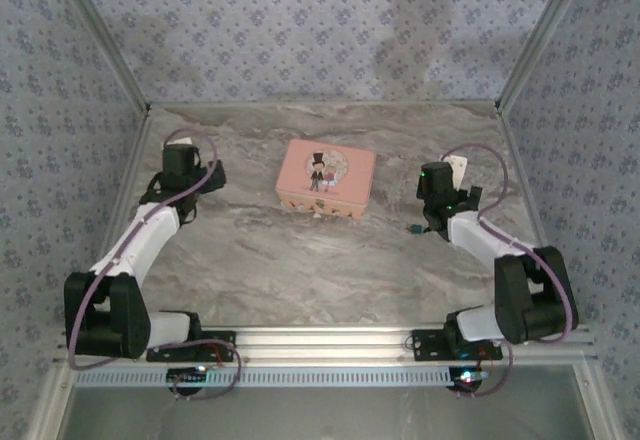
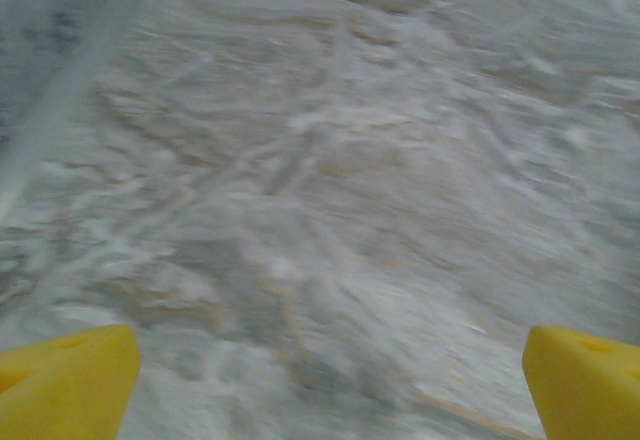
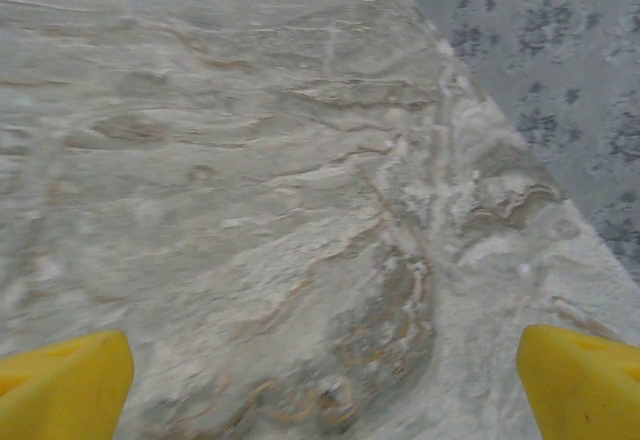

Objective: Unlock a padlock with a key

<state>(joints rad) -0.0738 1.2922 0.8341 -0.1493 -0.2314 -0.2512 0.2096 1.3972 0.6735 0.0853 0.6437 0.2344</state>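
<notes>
This looks like a robot test cell in a lab, not a lived-in room. A marble-patterned tabletop (image 1: 300, 260) is boxed in on the left, right and far sides by panels of blue-grey floral wallpaper (image 1: 300, 30), which meet at bare metal corner posts (image 1: 100, 35). A left arm (image 1: 140, 235) and a right arm (image 1: 480, 235) are bolted to a slotted aluminium rail (image 1: 330, 338) along the near edge.

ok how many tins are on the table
1: the pink tin, near the middle of the table. Something small right behind it could be hidden.
</notes>
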